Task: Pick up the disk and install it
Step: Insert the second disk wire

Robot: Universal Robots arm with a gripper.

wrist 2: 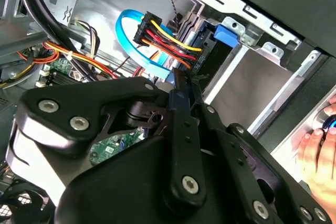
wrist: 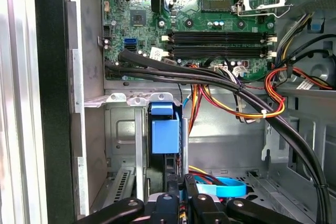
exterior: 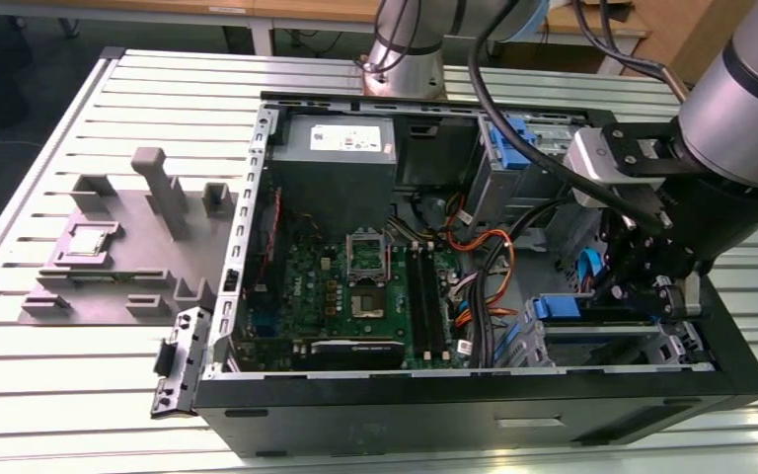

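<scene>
**My hand low in the drive bay corner of an open computer case**

Seen in the exterior view, an open computer case (exterior: 485,395) lies on a slatted metal desk (exterior: 37,375). My hand (exterior: 630,291) reaches down into the case at about 4 o'clock from its centre, beside the drive cage (exterior: 603,341).

In the first wrist view, the disk (wrist: 161,129) stands edge-on in a slot of that cage. Its blue plastic rail end faces me, directly ahead of my hand (wrist: 181,184). I cannot tell whether my hand is clenched, released or gripping the disk.

I judge the disk to be rigid, fairly heavy for its size, and sensitive to knocks. Its metal faces look smooth and likely slippery. The blue side rails seem the safer place to hold, since they would keep pressure off the label and the connector end.

Room is tight. Metal cage walls sit close at 3 and 9 o'clock of the slot. A thick bundle of black, orange and yellow cables (wrist: 226,90) crosses at 12 o'clock, between the cage and the motherboard (wrist: 210,19). In the second wrist view, a plug with red and yellow wires (wrist 2: 163,43) and a blue ribbon cable (wrist 2: 128,38) sit just beyond my hand (wrist 2: 181,80), easy to snag. A person's hand (wrist 2: 320,150) rests outside the case wall.
</scene>
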